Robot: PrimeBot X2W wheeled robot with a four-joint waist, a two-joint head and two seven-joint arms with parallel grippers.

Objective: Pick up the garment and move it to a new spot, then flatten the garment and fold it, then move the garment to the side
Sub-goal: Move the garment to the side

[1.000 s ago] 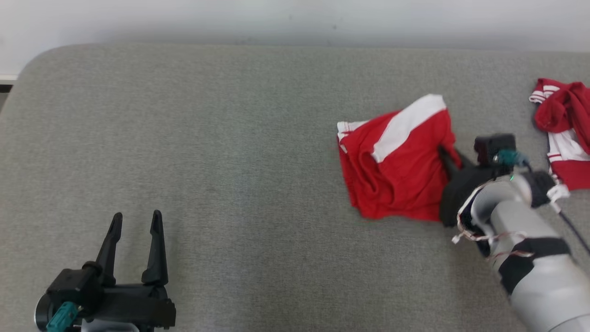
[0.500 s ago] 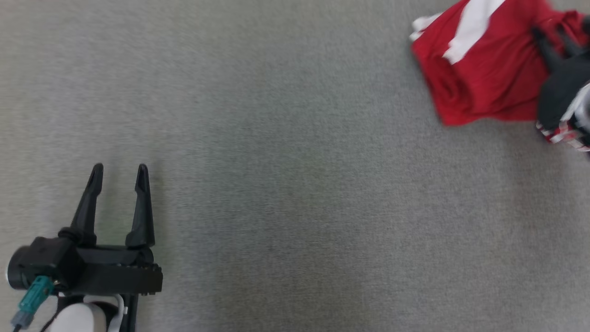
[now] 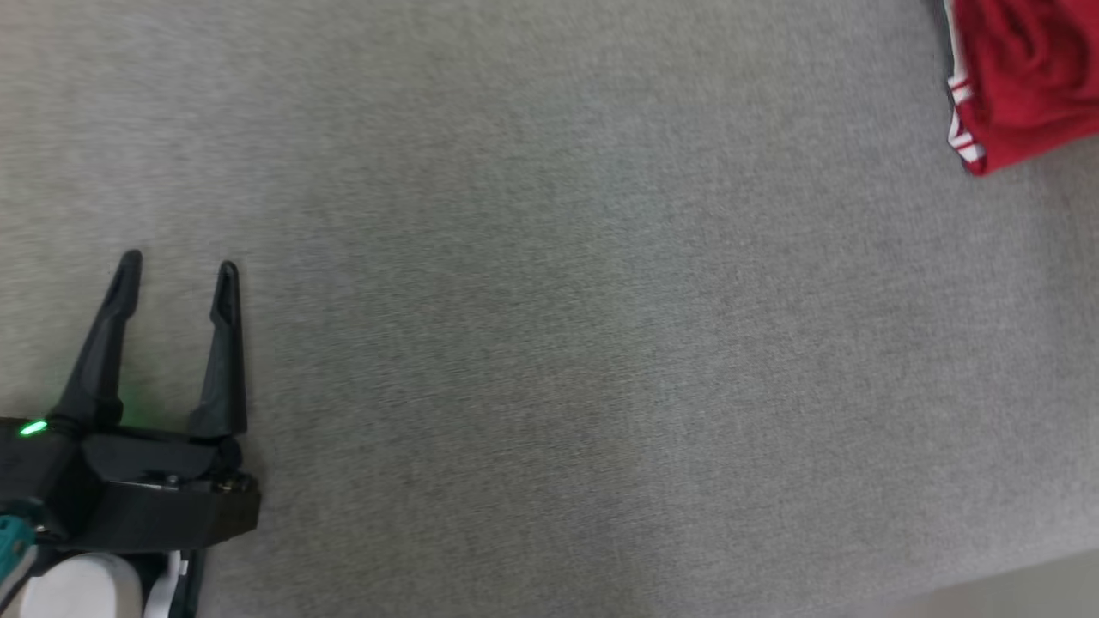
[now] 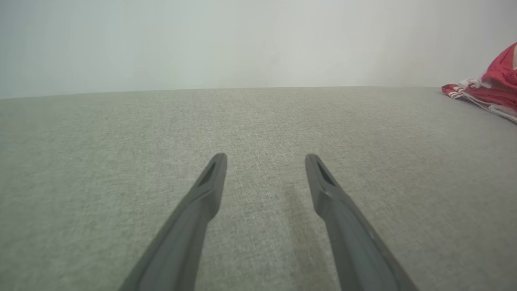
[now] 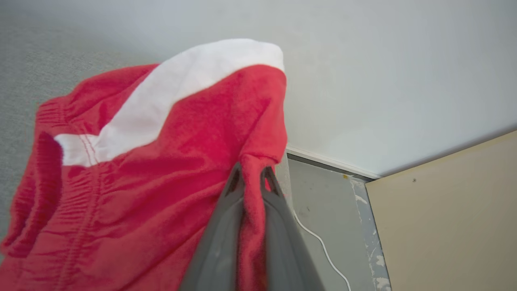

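- Grey woven fabric surface (image 3: pixel 549 343): takes up nearly all of my head view. In the left wrist view it runs back to a straight far edge.
- Pale plain wall (image 4: pixel 242 40): upper band of the left wrist view, and the upper right of the right wrist view.
- Red fleece garment with a white diagonal panel (image 5: pixel 161 161): left and centre of the right wrist view. It is bunched and creased, and one fold at its right edge is caught by the fingers.
- Beige flat panel (image 5: pixel 444 210): lower right of the right wrist view, beside a strip of grey floor (image 5: pixel 323 194).
- Left gripper (image 3: pixel 178 262): lower left of my head view. Its two dark fingers are spread wide with nothing between them, over bare surface.
- Right gripper (image 5: pixel 251 173): bottom centre of its own wrist view. Its fingers are pressed together, pinching the garment's fold.
- Red cloth with white striped edging (image 3: pixel 1022 77): upper right corner of my head view. I cannot tell whether it is the pinched garment.
- Thin white cable (image 5: pixel 323 246): lies on the floor, lower centre right.
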